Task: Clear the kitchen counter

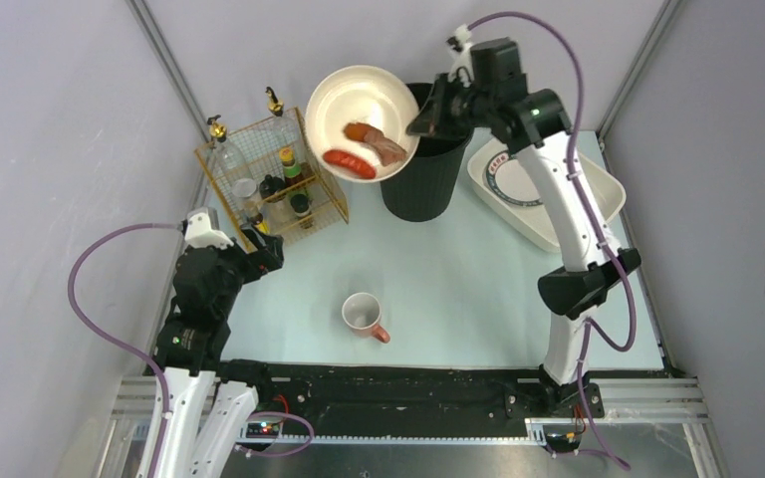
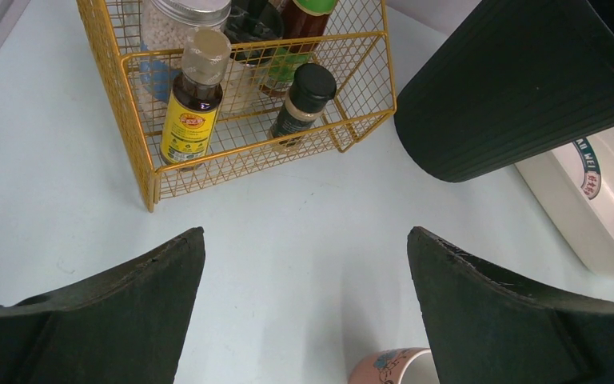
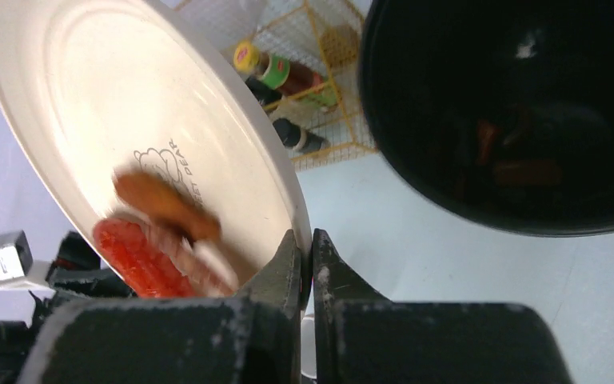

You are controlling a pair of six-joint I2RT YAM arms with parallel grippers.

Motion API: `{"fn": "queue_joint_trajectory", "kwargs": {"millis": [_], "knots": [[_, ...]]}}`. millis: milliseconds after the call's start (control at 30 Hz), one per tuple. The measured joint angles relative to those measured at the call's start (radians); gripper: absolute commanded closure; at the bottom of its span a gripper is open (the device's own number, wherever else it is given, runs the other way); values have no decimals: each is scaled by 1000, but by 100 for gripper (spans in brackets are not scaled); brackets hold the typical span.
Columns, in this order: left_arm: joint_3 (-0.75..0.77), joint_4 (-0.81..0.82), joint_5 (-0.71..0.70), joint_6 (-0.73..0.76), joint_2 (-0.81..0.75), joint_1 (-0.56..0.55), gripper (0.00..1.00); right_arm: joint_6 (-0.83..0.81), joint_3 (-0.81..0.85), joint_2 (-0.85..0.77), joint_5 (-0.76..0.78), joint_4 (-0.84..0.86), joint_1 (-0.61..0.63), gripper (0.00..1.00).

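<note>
My right gripper [image 1: 424,125] [image 3: 305,240] is shut on the rim of a cream plate [image 1: 359,104] [image 3: 120,120], held tilted in the air beside the black bin [image 1: 426,169] [image 3: 512,104]. On the plate lie a red sausage [image 1: 349,164] [image 3: 132,256] and two brown food pieces [image 1: 377,140] [image 3: 164,204], blurred in the right wrist view. A pink mug [image 1: 363,315] [image 2: 392,368] stands on the pale kitchen counter [image 1: 458,279]. My left gripper [image 1: 267,255] [image 2: 305,248] hangs open over bare counter at the left, nothing between its fingers.
A gold wire rack [image 1: 271,184] [image 2: 248,112] with sauce and spice bottles stands at the back left. A white basin [image 1: 543,189] [image 2: 600,200] holding a plate sits right of the bin. Grey walls close in both sides.
</note>
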Motion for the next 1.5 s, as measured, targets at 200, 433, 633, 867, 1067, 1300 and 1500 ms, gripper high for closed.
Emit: {"fn": "queue_joint_trajectory", "kwargs": {"millis": [200,433,633,867,1067,1300,1500], "knots": [[0,0,1,0,13,0,0,48,-27,-1,-34,10,-157,100],[0,-1,3,0,19,3,0,131,-55,45,-35,41,-269,100],[0,-1,5,0,20,8,0,188,-35,112,-21,81,-304,100],[0,-1,8,0,32,10,0,210,-64,143,39,167,-311,100],[0,-1,9,0,32,11,0,204,-135,143,109,275,-309,100],[0,-1,9,0,32,11,0,146,-283,114,220,444,-297,100],[0,-1,9,0,32,12,0,55,-472,26,322,613,-255,100]]}}
